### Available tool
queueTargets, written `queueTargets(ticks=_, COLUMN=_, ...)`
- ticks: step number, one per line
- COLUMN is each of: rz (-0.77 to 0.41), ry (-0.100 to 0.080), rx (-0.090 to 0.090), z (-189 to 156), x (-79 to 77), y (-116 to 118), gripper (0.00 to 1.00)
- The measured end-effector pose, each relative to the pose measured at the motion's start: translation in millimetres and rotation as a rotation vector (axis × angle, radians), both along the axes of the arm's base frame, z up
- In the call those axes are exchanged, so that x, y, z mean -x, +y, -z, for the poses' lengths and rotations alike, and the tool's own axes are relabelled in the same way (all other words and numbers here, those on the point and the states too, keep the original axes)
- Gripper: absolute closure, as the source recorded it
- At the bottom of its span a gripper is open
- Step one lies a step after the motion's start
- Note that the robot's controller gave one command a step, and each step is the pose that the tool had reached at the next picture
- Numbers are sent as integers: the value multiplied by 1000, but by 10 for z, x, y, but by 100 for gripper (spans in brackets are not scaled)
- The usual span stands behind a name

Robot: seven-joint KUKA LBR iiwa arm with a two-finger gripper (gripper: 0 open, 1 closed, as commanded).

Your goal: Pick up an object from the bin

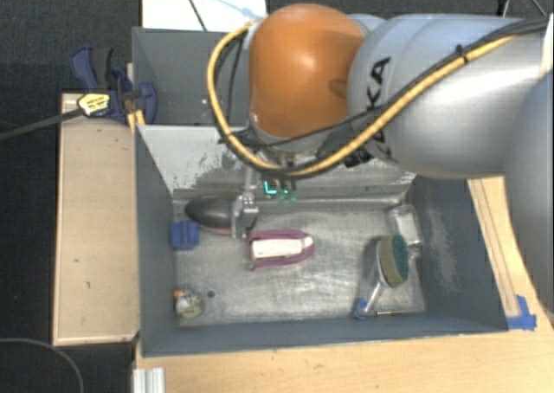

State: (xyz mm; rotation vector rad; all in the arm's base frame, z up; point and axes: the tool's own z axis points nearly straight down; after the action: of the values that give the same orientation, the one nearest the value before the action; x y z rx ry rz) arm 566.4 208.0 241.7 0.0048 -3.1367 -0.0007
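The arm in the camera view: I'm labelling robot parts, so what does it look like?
The arm has thick, rounded silver-grey links with black lettering, "KA" legible. An orange dome cover caps its wrist. A yellow cable loops around that cover and runs back along the arm. The gripper beneath is grey metal with a small green light.

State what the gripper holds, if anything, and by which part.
Cannot be told. The gripper sits at the right end of a dark oval thing at the back of the bin, but no grip on it is visible.
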Motion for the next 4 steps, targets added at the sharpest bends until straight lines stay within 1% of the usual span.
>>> queueTargets(ticks=1, rz=57, ry=-6, rx=-1, z=1729, x=-113, y=-205, gripper=0)
queueTargets(ticks=2, rz=248, ry=-11, rx=-2, z=1401, x=-87, y=-40, gripper=0)
queueTargets(ticks=3, rz=529, ry=-10, rx=-1, z=1307, x=-249, y=-221, gripper=0)
queueTargets(ticks=4, rz=695, ry=-4, rx=-1, z=1666, x=-243, y=-151, gripper=0)
